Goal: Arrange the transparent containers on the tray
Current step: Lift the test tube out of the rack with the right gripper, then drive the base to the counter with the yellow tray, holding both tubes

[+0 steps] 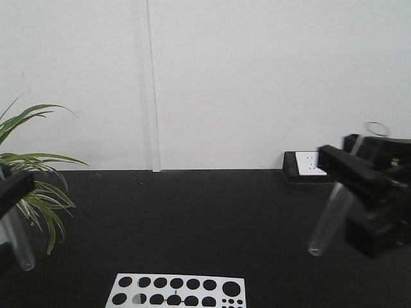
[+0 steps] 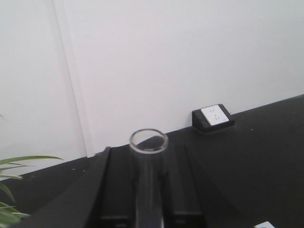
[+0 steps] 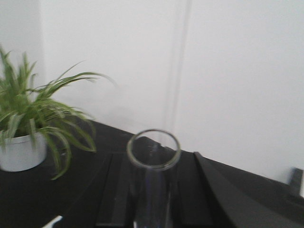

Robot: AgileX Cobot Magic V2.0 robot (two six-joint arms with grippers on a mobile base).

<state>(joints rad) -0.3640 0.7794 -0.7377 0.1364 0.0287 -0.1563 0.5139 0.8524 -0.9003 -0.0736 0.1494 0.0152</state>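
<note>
Each claw is clamped on a clear test tube in mid-air: the left claw [image 1: 8, 221] holds the left tube [image 1: 19, 247] above and left of the white rack [image 1: 176, 292], the right claw [image 1: 355, 199] holds the right tube [image 1: 327, 221], tilted, above and right of it, and the yellow tray shows in no view. The main risk looks like smooth glass sliding through the pinch, or its round bottom knocking the black surface [image 1: 205, 218] when lowered toward an unseen tray. A potted plant [image 3: 26, 111] beyond the rack's left crowds the left claw's side; a socket box [image 1: 307, 165] sits beyond its right
</note>
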